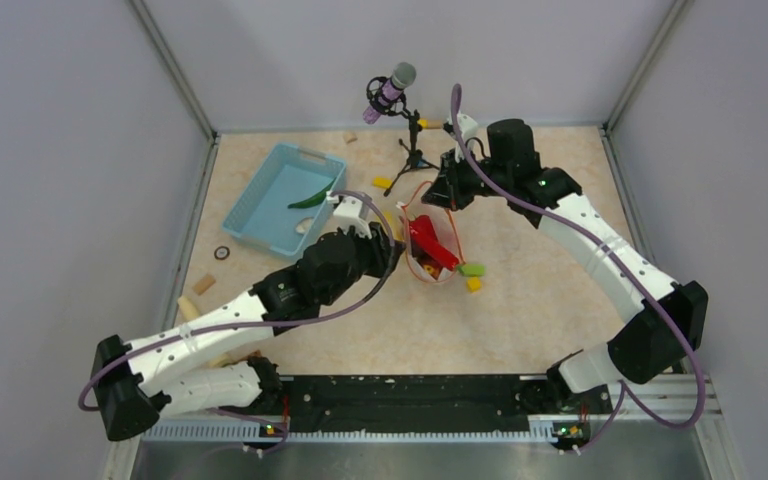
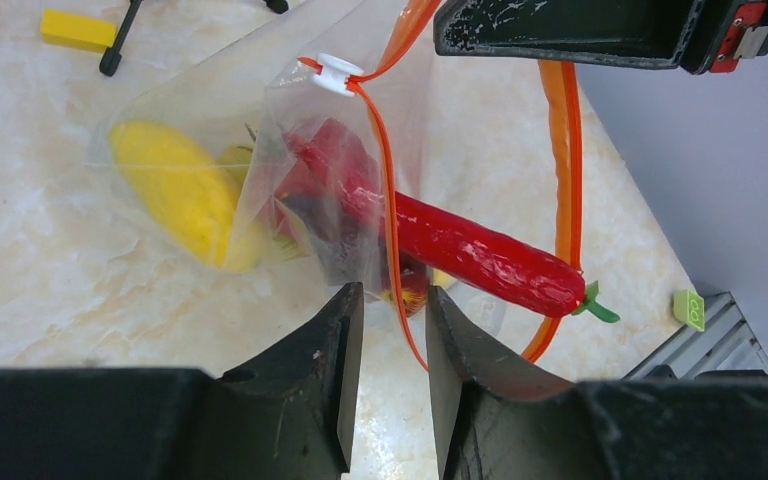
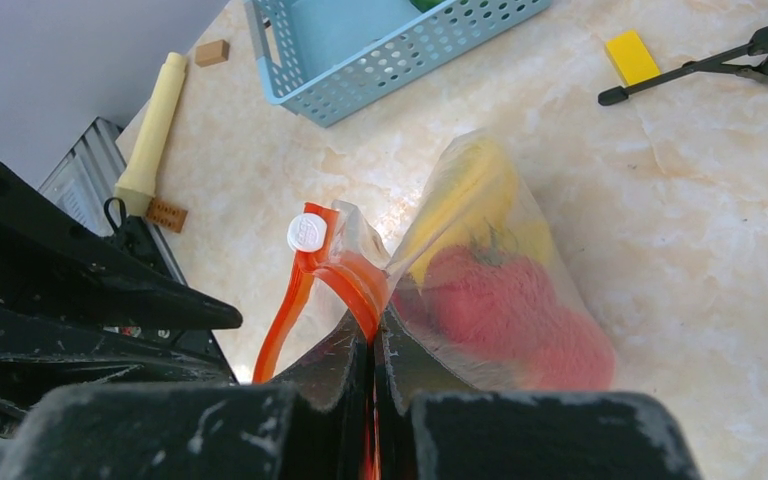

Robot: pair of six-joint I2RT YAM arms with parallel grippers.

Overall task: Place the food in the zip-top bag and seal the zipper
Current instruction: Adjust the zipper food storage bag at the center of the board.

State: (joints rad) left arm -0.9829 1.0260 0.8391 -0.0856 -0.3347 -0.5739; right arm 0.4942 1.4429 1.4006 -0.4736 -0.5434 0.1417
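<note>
**Operator:** Where was the bag, and how was I holding it?

**Describer:** One clear zip-top bag [image 1: 430,250] lay on the counter [image 1: 540,300], near the right side of the light-blue basket [image 1: 260,215]. Your right claw [image 3: 372,340] was pressed together on the orange zipper [image 2: 388,200], at the bag end farther from the basket. It appeared to be holding the mouth up and open. Your left claw [image 2: 392,300], on the basket side, stood partly spread with the zipper strip running between its fingers. No firm pinch showed, so it looked placed to steady that edge.

**Operator:** How many foods were in it?

**Describer:** You had at least four I could count. One yellow banana [image 2: 175,190], one red tomato [image 3: 500,310] and one dark red-and-yellow piece sat inside. One red chili [image 2: 470,250] lay across the mouth with its green stem end outside. In my judgement you needed to push that chili in before sealing. One green piece [image 1: 310,198] lay in the basket itself, not yet bagged. One white slider [image 3: 307,232] sat on the zipper. There were two claws, one bag and one basket in all.
</note>
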